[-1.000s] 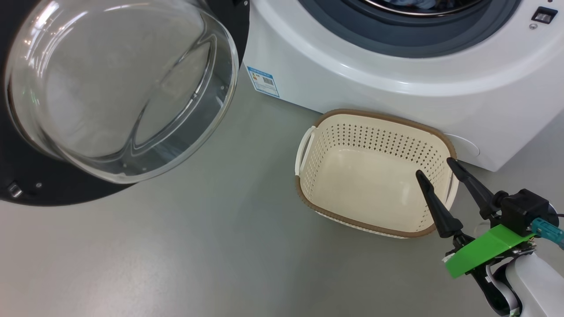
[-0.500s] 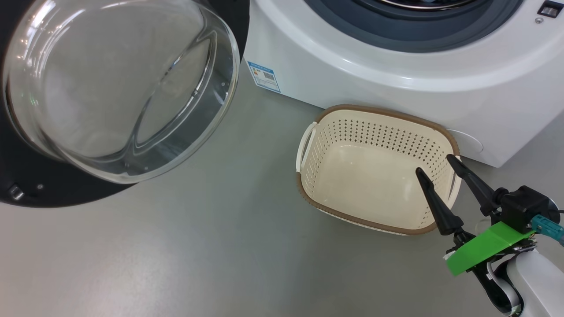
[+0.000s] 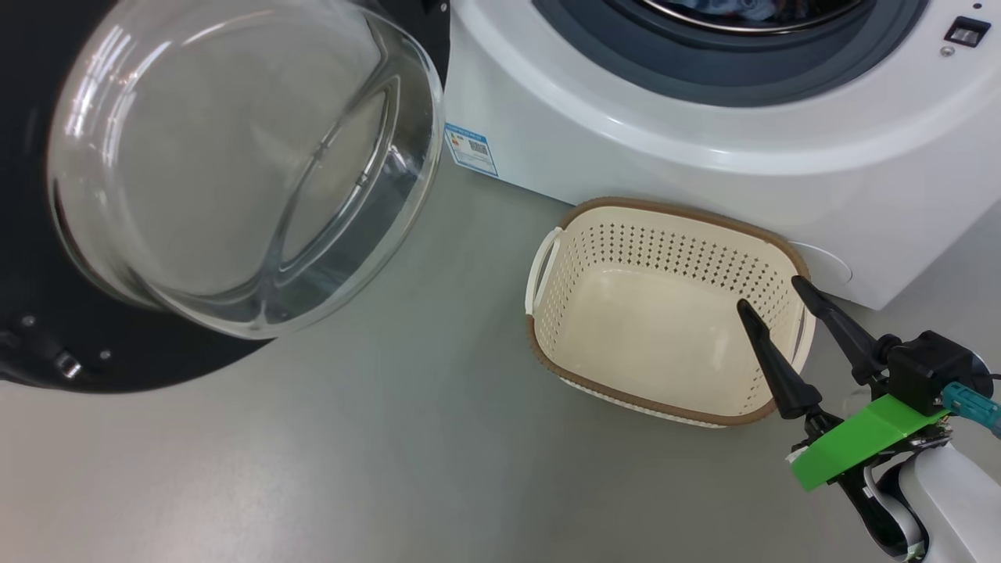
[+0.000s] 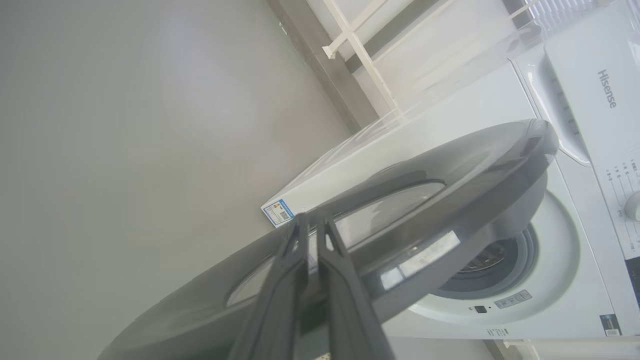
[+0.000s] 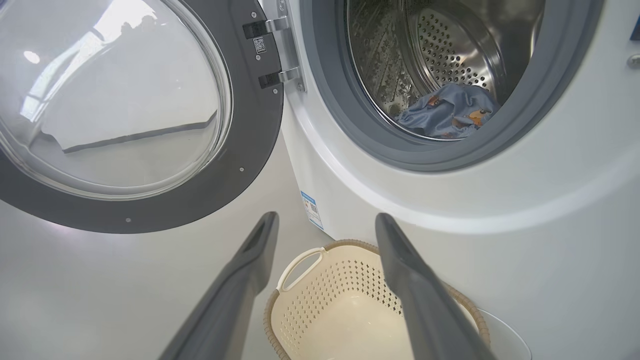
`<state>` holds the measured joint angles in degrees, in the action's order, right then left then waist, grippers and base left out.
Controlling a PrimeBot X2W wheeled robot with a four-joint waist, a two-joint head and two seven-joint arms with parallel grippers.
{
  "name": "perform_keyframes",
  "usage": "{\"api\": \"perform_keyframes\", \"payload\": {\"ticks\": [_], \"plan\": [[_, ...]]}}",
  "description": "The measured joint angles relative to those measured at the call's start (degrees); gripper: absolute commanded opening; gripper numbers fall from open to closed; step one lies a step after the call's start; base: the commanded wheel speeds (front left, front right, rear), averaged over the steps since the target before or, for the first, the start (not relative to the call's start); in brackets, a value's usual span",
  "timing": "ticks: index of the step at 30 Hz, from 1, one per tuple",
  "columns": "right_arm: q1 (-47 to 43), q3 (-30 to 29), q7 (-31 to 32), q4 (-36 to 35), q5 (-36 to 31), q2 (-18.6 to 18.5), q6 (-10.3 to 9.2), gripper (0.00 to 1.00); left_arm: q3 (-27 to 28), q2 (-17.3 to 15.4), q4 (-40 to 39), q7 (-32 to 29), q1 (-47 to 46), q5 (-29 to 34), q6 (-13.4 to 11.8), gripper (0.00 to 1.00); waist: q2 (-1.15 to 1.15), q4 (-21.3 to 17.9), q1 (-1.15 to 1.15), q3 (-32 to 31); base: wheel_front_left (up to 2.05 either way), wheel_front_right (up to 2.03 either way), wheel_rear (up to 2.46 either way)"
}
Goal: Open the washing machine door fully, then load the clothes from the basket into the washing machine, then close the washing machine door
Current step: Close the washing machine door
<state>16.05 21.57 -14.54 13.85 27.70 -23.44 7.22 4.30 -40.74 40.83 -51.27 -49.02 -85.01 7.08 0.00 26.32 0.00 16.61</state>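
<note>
Glossy black around clear glass, the washing machine door (image 3: 235, 172) stands swung wide at the left, so the opening step looks done. The left gripper (image 4: 312, 222) lies at the door's outer face, apparently touching it, its fingers (image 4: 285, 270) pressed together and holding nothing. Right of the hinge (image 5: 280, 50), the washing machine (image 3: 665, 133) shows its steel drum (image 5: 450, 45), with the clothes (image 5: 445, 112) lying at its bottom as a blue printed bundle. Near the machine's front, on the floor (image 3: 391, 438), sits the basket (image 3: 665, 211), bare inside, so loading looks finished too. Over the basket's right rim hovers the right gripper (image 3: 769, 292), fingers (image 3: 774, 367) spread wide and empty. What remains, by my reckoning, is shutting the door. Count: one door, one machine, one basket, two grippers, one bundle of cloth. How many garments it holds I cannot tell.
</note>
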Motion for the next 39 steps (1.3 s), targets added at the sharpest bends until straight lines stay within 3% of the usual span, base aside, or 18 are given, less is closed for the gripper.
{"api": "perform_keyframes", "payload": {"ticks": [19,39], "plan": [[-0.1,-0.2,0.0,0.1,0.0,0.6,0.0,1.0,-2.8,0.9,-10.3,-13.7,7.6,-6.2,0.0,0.0,0.0,-0.6,0.0,-3.1,0.0,0.0,0.0],[-2.5,-2.0,0.0,0.1,0.0,2.8,0.0,1.0,-2.8,4.2,-25.1,-19.6,15.4,-9.7,0.0,0.0,0.0,-5.0,0.0,-7.2,0.0,0.0,0.0]]}}
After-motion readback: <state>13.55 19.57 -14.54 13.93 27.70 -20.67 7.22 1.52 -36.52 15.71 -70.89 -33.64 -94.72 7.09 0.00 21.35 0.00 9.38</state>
